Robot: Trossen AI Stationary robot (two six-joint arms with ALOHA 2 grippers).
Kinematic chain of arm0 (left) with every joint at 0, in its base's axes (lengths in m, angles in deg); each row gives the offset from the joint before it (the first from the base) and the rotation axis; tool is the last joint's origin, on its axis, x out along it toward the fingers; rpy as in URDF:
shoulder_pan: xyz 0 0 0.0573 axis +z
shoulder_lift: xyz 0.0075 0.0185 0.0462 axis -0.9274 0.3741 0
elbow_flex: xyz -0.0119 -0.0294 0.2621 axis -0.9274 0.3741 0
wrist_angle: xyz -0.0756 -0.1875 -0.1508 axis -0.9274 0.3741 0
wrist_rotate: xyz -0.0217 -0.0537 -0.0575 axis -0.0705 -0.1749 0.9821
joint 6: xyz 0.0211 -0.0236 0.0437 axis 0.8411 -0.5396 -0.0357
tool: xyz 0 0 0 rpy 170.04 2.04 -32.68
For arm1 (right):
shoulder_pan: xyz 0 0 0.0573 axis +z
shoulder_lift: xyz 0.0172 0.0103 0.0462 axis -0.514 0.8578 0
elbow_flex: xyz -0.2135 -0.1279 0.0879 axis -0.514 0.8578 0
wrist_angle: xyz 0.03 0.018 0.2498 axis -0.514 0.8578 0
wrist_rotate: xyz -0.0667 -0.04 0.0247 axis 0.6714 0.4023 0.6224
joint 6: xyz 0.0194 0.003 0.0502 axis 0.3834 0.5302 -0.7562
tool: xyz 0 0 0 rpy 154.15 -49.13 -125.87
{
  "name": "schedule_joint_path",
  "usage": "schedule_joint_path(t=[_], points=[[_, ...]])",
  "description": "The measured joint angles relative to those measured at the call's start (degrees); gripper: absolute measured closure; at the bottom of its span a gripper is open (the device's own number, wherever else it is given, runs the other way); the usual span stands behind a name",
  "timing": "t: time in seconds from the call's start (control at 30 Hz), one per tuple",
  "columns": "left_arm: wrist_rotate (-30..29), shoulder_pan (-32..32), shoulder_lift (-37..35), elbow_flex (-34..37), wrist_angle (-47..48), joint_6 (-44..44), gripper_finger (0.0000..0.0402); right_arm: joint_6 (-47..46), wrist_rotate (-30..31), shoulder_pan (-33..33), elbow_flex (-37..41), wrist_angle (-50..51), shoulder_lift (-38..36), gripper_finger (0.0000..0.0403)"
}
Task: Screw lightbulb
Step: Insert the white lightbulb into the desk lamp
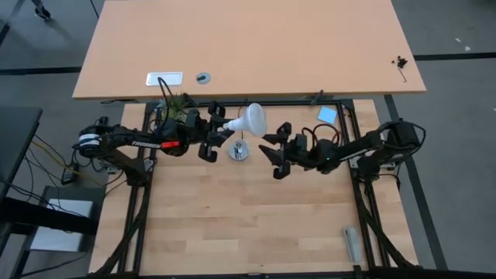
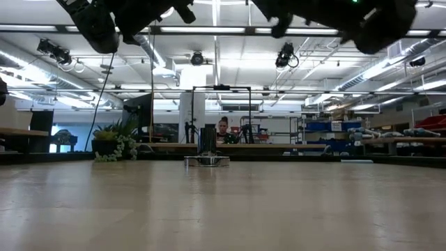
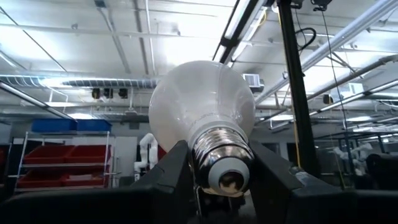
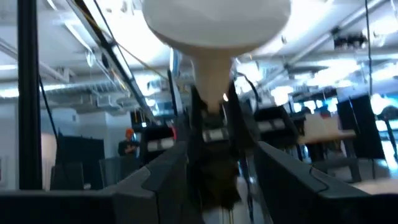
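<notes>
Left hand (image 1: 218, 124) grips the lightbulb (image 1: 249, 118) by its screw base, upper centre of the high frame. Right hand (image 1: 273, 149) just right, fingers apart (nothing held). Pale wood bench (image 1: 256, 225); socket disc (image 1: 239, 151) below the bulb. Beyond: fluorescent-lit workshop ceiling.

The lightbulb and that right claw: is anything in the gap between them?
No. In the high view the lightbulb, gripped at its base by the left gripper, faces the right gripper across bare air.
</notes>
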Motion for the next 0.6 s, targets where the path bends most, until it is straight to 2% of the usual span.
schedule_joint_path(t=[0.17, 0.3, 0.6], points=[[-0.2, -1.0, 0.0, 0.0, 0.0, 0.3, 0.0279, 0.4, -5.2, -1.3, -8.4, 0.9, 3.6, 0.0189], [-0.1, -1.8, 0.0, 0.0, 0.9, 1.2, 0.0279, -1.7, -6.2, -2.2, -12.7, 2.1, 5.7, 0.0172], [-1.0, -2.2, 0.1, 0.0, 5.1, 3.0, 0.0279, -3.2, -7.3, -3.5, -13.8, 2.3, 5.6, 0.0137]])
